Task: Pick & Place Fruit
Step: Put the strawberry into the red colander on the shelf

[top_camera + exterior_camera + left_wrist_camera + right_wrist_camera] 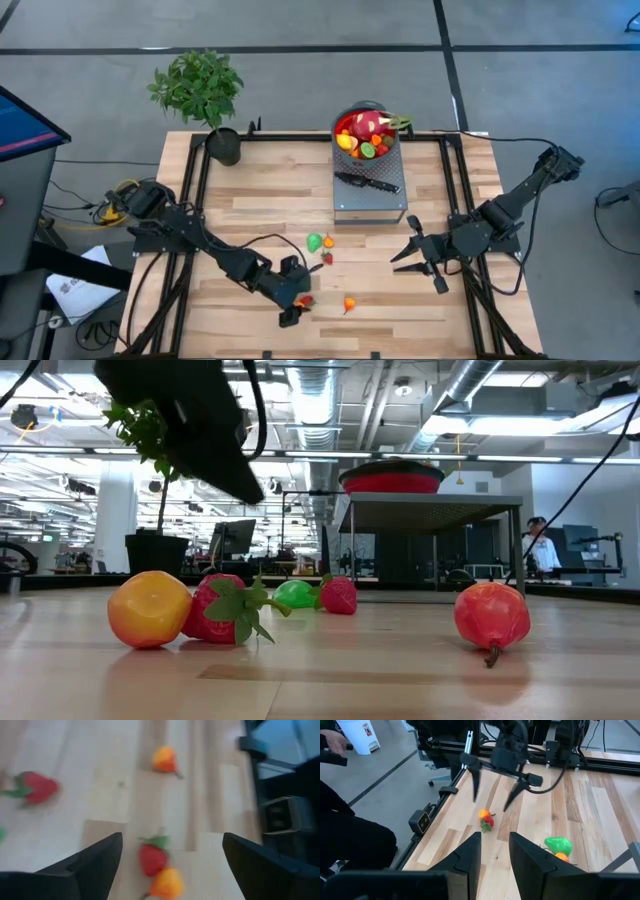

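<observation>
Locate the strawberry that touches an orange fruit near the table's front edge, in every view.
High view: strawberry near the front edge, left of centre.
Low view: strawberry at left, leaves pointing right.
Left wrist view: strawberry close ahead on the boards.
Right wrist view: strawberry farther ahead on the boards.
Shared landmark: the orange fruit touching it.

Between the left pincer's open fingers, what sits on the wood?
A red toy strawberry touching a small orange fruit, lying on the table below the left pincer; the left wrist view shows it.
</observation>
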Robot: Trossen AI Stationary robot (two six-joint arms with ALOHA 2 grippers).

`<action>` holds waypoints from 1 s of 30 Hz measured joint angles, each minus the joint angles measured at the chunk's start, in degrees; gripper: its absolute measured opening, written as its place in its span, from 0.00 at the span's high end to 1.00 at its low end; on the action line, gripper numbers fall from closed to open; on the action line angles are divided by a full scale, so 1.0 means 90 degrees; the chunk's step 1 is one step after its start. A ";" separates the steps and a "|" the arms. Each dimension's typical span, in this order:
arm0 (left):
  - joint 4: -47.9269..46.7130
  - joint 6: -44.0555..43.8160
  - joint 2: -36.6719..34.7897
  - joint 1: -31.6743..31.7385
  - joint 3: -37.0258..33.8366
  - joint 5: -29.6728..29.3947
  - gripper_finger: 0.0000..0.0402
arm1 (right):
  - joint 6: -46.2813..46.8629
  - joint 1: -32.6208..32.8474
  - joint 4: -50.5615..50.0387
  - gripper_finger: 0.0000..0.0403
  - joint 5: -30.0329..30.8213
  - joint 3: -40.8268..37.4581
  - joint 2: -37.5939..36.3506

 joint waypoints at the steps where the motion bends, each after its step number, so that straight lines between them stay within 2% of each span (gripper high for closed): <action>1: -0.0001 -0.0013 0.0000 0.0000 -0.0069 -0.0107 0.16 | 0.0000 0.0000 0.0001 0.77 0.0000 0.0000 0.0000; 7: 0.0279 -0.0207 0.0000 -0.0022 -0.0478 -0.0151 0.21 | 0.0000 0.0000 0.0002 0.77 0.0000 0.0000 0.0000; 11: 0.1006 -0.0234 0.0023 -0.0022 -0.0719 -0.0152 0.23 | 0.0000 0.0000 0.0000 0.77 0.0002 0.0000 0.0000; 18: 0.1681 -0.0234 0.0552 -0.0053 -0.0760 -0.0146 0.24 | -0.0003 0.0000 -0.0044 0.77 0.0002 0.0000 0.0000; 30: 0.1747 -0.0326 0.0892 -0.0135 -0.0757 -0.0088 0.24 | -0.0007 0.0000 -0.0114 0.77 0.0002 -0.0002 0.0000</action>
